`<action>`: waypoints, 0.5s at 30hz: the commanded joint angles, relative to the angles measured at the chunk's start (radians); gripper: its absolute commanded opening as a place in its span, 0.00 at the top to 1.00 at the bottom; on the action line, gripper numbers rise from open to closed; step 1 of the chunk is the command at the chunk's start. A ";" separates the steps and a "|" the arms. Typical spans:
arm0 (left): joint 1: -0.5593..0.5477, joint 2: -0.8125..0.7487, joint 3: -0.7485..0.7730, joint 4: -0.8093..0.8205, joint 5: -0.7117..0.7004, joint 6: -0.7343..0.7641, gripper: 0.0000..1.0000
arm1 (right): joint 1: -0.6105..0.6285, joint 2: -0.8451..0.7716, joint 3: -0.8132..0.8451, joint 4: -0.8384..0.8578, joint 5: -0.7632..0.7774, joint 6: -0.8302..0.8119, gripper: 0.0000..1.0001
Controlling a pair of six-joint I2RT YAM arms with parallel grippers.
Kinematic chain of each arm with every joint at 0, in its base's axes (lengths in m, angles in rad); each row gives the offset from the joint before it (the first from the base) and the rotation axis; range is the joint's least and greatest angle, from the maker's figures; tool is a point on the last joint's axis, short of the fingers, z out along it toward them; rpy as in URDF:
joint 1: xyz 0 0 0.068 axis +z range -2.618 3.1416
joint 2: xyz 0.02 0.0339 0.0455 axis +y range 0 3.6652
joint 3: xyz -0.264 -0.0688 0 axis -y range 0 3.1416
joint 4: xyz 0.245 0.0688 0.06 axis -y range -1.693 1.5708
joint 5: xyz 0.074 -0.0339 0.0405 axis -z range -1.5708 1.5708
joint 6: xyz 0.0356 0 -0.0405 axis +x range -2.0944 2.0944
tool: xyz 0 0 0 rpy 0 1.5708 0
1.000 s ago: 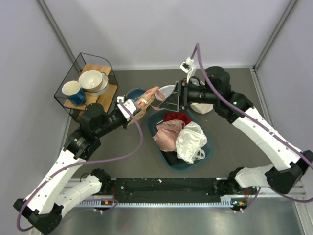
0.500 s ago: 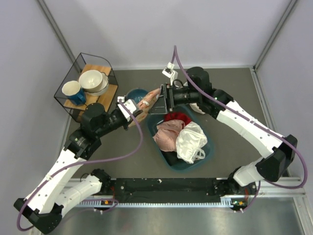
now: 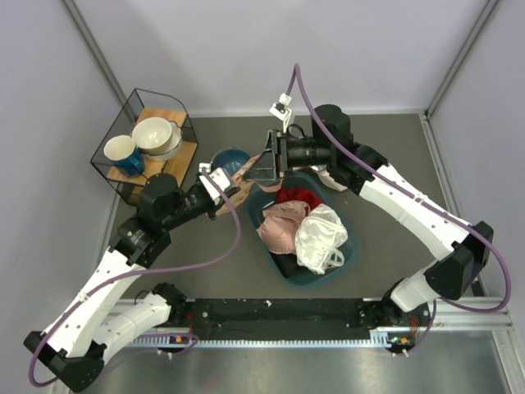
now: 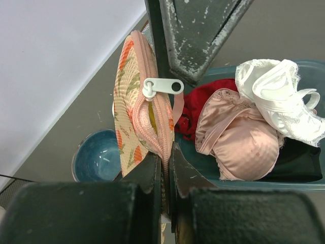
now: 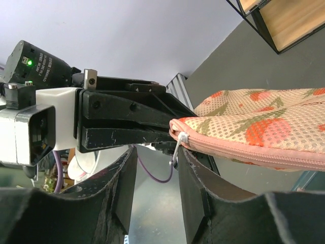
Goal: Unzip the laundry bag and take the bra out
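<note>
The peach-pink printed laundry bag is held up on edge above the teal basin's far-left corner. My left gripper is shut on its lower zipped edge. The bag has a white zip pull sticking out sideways. My right gripper is open, with its fingers on either side of the zip pull at the end of the bag; they are not closed on it. A thin mustard-yellow sliver shows in the zip gap; the rest of the bra is hidden.
The teal basin holds a pale pink lacy garment, a white glossy bundle and a red garment. A blue bowl sits behind the bag. A wire rack with a mug and bowls stands far left.
My right arm has swung left across the basin's far end, bringing its open fingers to the bag's zip pull. My left gripper has kept hold of the bag, hardly moving.
</note>
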 commanded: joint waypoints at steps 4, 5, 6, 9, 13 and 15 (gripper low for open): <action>0.002 -0.004 0.008 0.081 0.015 -0.004 1.00 | 0.009 0.012 0.035 0.049 -0.003 0.021 0.65; 0.002 -0.004 0.008 0.081 0.014 -0.002 1.00 | 0.009 0.010 0.030 0.049 -0.001 0.021 0.65; 0.002 -0.004 0.008 0.079 0.014 -0.001 1.00 | 0.009 0.010 0.026 0.050 0.002 0.021 0.66; 0.002 -0.004 0.008 0.081 0.015 -0.001 1.00 | 0.009 0.010 0.016 0.047 0.011 0.021 0.66; 0.002 -0.004 0.008 0.081 0.017 -0.001 1.00 | 0.009 0.012 0.009 0.047 0.017 0.020 0.68; 0.002 -0.004 0.008 0.081 0.017 -0.001 1.00 | 0.009 0.012 0.009 0.047 0.023 0.018 0.75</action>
